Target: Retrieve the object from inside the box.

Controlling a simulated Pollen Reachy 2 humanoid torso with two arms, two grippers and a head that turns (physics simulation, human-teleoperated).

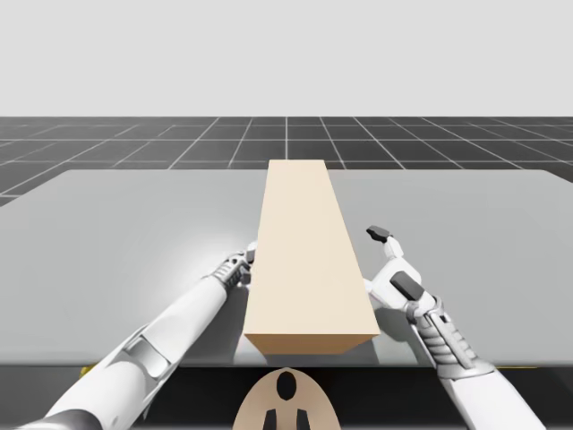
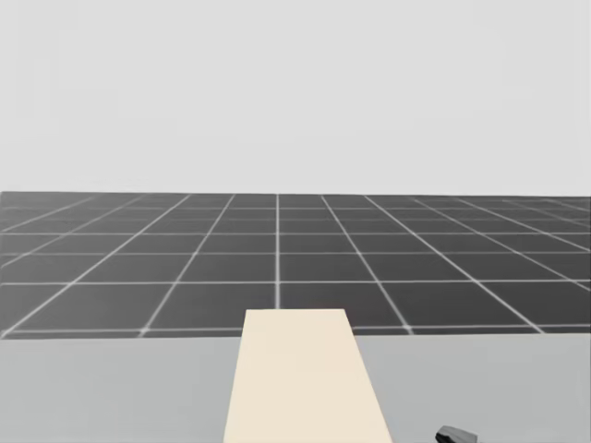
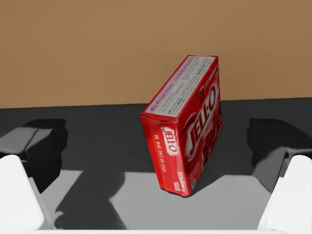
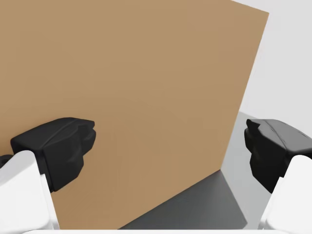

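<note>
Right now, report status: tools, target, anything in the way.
Left tool open, left of tan box. Right tool open, right of it. Red box ahead of left tool, untouched, tan wall behind. Nothing between.

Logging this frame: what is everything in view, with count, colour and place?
tan box: one, long, closed on top, lying down the middle of the table, away from me.
red box: one, red with white print, standing on a shaded surface ahead of the left end effector, between its fingers but untouched, with a tan wall behind it.
table: one, grey, under the tan box.
floor: dark with a pale grid, beyond the table.
arms: two, white, coming in on either side of the tan box.
left end effector: one, open, at the tan box's left side.
right end effector: one, black-tipped, open, beside the tan box's right side.
</note>
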